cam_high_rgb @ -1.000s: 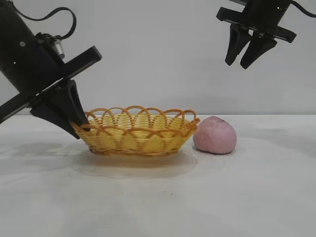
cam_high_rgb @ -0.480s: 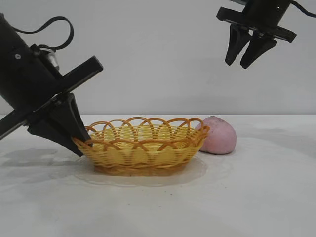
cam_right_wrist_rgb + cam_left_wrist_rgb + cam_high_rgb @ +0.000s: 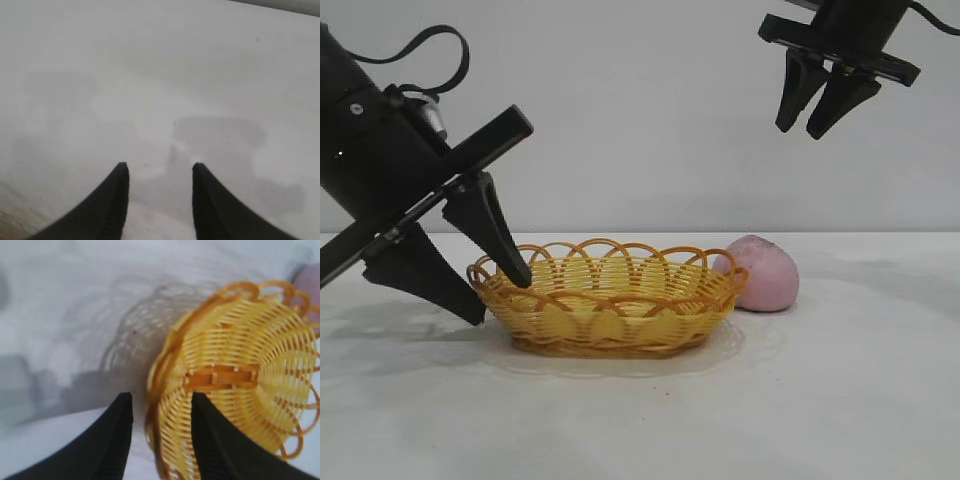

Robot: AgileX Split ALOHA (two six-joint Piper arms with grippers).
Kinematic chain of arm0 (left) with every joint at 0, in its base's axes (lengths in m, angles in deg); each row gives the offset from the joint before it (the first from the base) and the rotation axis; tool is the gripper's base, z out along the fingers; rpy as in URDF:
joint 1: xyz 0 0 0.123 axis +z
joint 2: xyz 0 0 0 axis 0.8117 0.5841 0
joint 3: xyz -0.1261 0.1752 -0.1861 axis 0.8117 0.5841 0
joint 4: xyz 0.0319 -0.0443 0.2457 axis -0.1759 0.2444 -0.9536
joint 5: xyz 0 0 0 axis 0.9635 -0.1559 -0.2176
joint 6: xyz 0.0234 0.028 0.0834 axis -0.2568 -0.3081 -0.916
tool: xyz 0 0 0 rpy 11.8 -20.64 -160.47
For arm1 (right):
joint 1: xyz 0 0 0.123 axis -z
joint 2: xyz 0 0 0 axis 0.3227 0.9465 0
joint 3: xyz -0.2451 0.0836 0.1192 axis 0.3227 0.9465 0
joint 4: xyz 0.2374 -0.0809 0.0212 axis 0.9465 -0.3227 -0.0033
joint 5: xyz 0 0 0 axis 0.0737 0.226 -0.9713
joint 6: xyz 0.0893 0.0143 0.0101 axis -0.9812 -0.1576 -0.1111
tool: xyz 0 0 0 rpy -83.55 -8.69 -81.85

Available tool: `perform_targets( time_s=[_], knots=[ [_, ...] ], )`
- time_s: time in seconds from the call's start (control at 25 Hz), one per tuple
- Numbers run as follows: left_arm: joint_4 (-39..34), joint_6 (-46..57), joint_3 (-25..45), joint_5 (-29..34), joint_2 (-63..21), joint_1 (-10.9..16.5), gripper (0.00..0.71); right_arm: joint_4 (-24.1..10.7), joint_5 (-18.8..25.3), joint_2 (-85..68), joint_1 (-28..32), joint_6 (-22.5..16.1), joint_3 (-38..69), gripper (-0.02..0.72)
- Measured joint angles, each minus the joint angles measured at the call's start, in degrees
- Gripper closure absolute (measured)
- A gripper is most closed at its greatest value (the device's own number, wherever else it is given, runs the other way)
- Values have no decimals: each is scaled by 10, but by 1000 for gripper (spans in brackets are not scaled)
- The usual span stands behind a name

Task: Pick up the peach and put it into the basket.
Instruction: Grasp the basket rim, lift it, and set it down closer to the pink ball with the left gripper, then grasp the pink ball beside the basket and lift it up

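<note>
Peach [image 3: 757, 273] touches basket [image 3: 605, 299]; left gripper [image 3: 495, 295], open, straddles its rim and could drag it; right gripper [image 3: 812, 112] open, empty.

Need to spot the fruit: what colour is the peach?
Dusty pink-mauve; the peach shows best in the exterior view.

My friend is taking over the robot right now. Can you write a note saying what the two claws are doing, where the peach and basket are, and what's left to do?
Left gripper: open, one finger inside and one outside the left rim of the shallow yellow-orange woven basket, gripping nothing.
Right gripper: open, empty, hanging high above the table's right side.
The rounded pink-mauve peach sits on the white table, against the basket's right end.
Done: nothing; the basket is empty.
Left: pick up the peach and put it into the basket.
</note>
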Motion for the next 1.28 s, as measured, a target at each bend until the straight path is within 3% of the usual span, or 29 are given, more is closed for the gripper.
perform_targets(
  time_s=[0.2, 0.4, 0.52, 0.68, 0.84, 1.0, 1.28],
  knots=[
    [-27, 3, 0, 11, -13, 26, 451, 0, 0, 0, 0, 0, 0, 456],
    [-100, -31, -3, 13, -50, 75, 451, 0, 0, 0, 0, 0, 0, 456],
    [-292, 30, -30, -7, -57, 81, 451, 1, 0, 0, 0, 0, 0, 456],
    [-641, 293, -83, -24, -57, 82, 451, 1, 0, 0, 0, 0, 0, 456],
    [-902, 527, -147, 7, -57, 89, 451, 2, 4, 0, 0, 0, 0, 456],
    [-944, 572, -189, 24, -57, 101, 451, 2, 6, 0, 0, 0, 0, 456],
    [-819, 517, -150, 17, -118, 102, 451, 3, 13, 0, 0, 0, 0, 456]
  ],
)
